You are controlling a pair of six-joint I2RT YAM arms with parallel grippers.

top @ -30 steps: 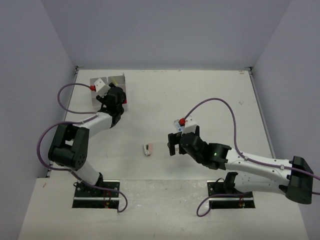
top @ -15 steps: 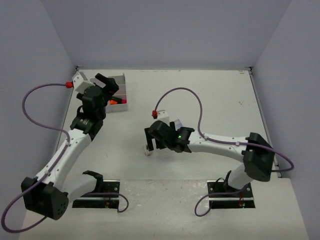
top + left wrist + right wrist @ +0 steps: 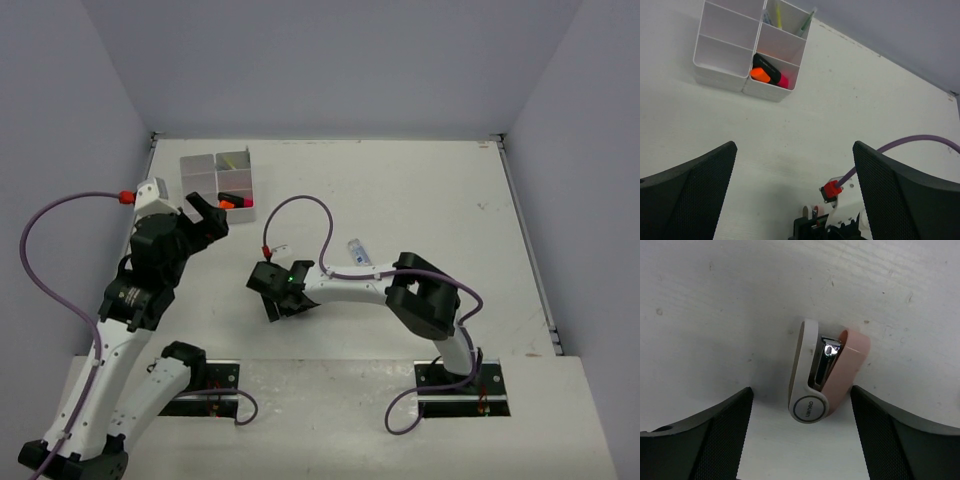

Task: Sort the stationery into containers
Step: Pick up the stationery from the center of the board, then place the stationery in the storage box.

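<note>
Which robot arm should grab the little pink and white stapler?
Right. The open right gripper hangs directly over the pink-and-white stapler, a finger each side. The left gripper is away by the white divided plastic tray.

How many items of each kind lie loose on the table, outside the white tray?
Pink-and-white mini stapler: 1
Blue-capped tube: 1
Total: 2
</note>
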